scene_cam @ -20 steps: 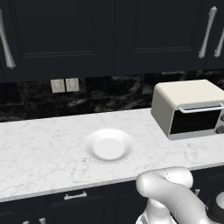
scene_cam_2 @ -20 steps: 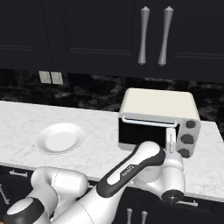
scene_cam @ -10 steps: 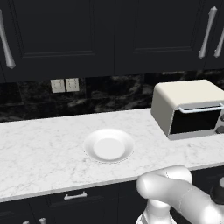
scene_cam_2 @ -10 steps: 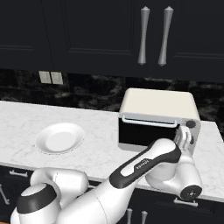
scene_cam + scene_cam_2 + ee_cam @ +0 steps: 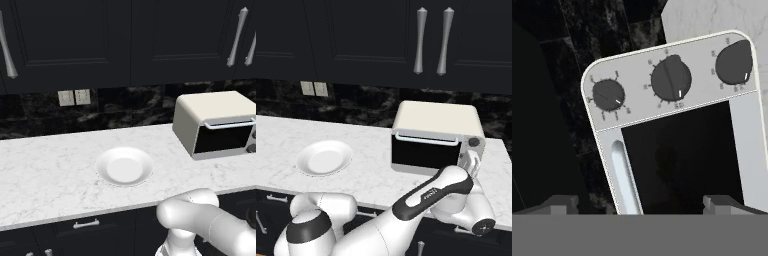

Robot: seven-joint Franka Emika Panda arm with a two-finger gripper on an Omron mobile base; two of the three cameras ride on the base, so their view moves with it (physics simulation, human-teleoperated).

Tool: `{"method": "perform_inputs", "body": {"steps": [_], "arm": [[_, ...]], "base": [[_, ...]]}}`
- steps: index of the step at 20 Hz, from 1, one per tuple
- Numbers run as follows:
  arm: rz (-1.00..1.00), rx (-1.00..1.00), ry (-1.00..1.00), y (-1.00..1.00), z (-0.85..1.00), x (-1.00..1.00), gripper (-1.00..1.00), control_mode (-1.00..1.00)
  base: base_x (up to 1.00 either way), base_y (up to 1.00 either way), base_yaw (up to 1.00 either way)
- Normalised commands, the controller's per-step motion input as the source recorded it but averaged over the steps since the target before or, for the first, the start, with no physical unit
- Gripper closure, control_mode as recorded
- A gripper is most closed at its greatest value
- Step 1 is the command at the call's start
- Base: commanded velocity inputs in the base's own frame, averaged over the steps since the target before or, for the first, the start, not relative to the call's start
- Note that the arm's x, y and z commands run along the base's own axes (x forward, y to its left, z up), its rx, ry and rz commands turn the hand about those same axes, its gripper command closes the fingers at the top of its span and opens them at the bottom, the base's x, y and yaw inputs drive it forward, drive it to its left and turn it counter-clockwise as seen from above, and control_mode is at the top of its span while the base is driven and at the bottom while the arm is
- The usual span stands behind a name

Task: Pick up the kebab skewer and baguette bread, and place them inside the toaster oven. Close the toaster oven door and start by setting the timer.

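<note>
The toaster oven point(image 5: 215, 122) stands at the right side of the left base view, on the white marble bench point(image 5: 45, 170), with its back near the dark wall. In the right base view the toaster oven point(image 5: 436, 135) is in the middle right of the frame. The toaster oven door point(image 5: 423, 152) is shut, and its pale bar handle point(image 5: 426, 138) runs along the top edge of the dark glass.

The gripper point(image 5: 471, 162) is at the right end of the oven front, just before the control panel, in the middle right of the right base view. Its jaws stand wide apart and they hold nothing. In the hand view the two finger tips point(image 5: 559, 204) rise at the lower left and lower right of the frame, well apart from each other.

The hand view is rolled, so the control panel lies across the upper part of the frame with three dark knobs point(image 5: 671, 79) in a row. The dark glass point(image 5: 682, 160) is below them, and the handle point(image 5: 624, 175) runs down at the lower left.

A white plate point(image 5: 124, 166) lies on the bench in the middle of the left base view, well apart from the oven, with nothing on it. The skewer and the bread cannot be made out behind the dark glass.
</note>
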Motion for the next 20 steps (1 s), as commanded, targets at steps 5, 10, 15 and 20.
{"method": "perform_inputs", "body": {"steps": [5,10,15,20], "arm": [[0.0,0.01,-0.03,0.02,-0.07,0.37,-1.0,-1.0],[0.0,0.0,0.0,0.0,-0.02,0.3,-1.0,-1.0],[-0.01,0.0,0.0,-0.07,-0.22,0.04,-1.0,-1.0],[-0.05,0.0,0.0,0.0,-0.17,0.24,-1.0,-1.0]], "base": [[0.0,0.0,0.0],[0.0,0.0,0.0],[0.0,0.0,0.0],[0.0,0.0,0.0]]}}
